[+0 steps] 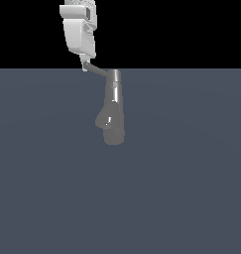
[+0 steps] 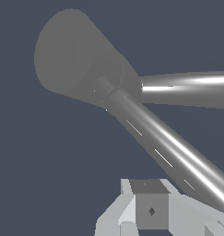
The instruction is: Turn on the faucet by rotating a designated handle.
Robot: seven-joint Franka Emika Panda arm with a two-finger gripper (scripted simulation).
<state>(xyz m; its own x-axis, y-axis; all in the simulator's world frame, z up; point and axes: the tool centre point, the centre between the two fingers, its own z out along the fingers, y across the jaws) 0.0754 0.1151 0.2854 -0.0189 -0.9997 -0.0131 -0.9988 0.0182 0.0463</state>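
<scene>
White blocky arm (image 1: 78, 27); pale grey faceted pincer (image 1: 85, 65), dark diamond mark.

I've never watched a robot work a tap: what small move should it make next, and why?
Probably a gentle sideways push. The gripper is already down at the outer end of the handle, the thin rod at the top of the faucet, so sweeping it around should turn it. Whether the fingers are closed is unclear.

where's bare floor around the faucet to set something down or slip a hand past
Bare grey surface lies on every side of the faucet: broad patches toward the exterior view's left, right and foreground. The one crowded spot is at its top on the exterior view's left, where the gripper meets the handle.
</scene>
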